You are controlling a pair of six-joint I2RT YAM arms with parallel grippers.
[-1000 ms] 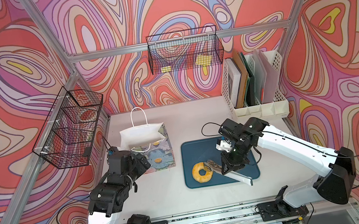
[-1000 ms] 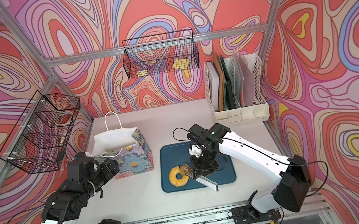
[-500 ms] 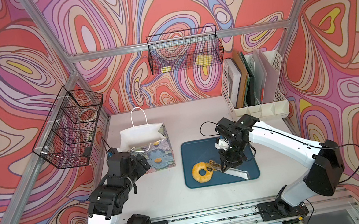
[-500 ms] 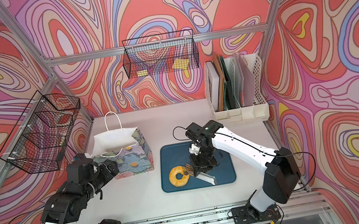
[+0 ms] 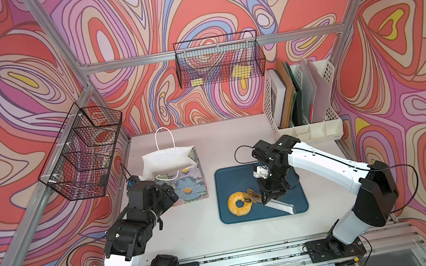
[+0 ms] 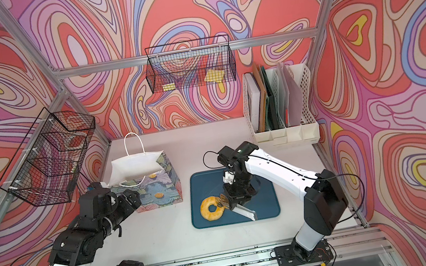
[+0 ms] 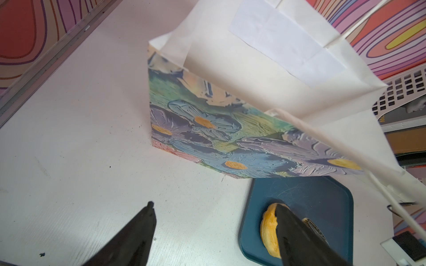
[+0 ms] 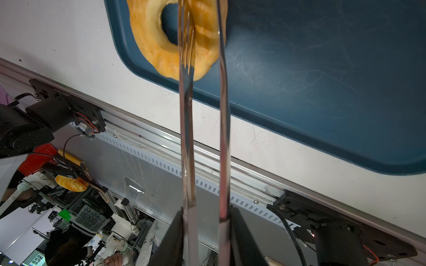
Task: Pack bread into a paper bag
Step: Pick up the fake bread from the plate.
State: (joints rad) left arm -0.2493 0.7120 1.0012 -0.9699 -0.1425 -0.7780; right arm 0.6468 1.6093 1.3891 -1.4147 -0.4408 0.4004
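One golden ring doughnut (image 5: 233, 210) (image 6: 206, 213) (image 8: 149, 34) (image 7: 268, 228) lies at the near left of the blue tray (image 5: 231, 177) (image 6: 267, 203) (image 8: 322, 80). My right gripper (image 5: 270, 193) (image 6: 238, 196) (image 8: 205, 209) is shut on metal tongs (image 5: 276, 205) (image 6: 243, 210) (image 8: 186, 138), whose two arms straddle one side of the ring. The flowered paper bag (image 5: 185, 182) (image 6: 157, 190) (image 7: 207, 129) stands upright and open to the left of the tray. My left gripper (image 5: 169, 196) (image 6: 129, 200) (image 7: 214, 205) hangs open beside the bag's near left corner, holding nothing.
A white perforated file rack (image 5: 308, 129) with folders stands at the back right. A black wire basket (image 5: 219, 62) hangs on the back wall and another wire basket (image 5: 83, 152) on the left wall. An aluminium rail (image 5: 255, 252) runs along the table's front edge.
The right arm has come down a little, with the tongs' tips still at the doughnut's edge. The left arm and the bag have not moved.
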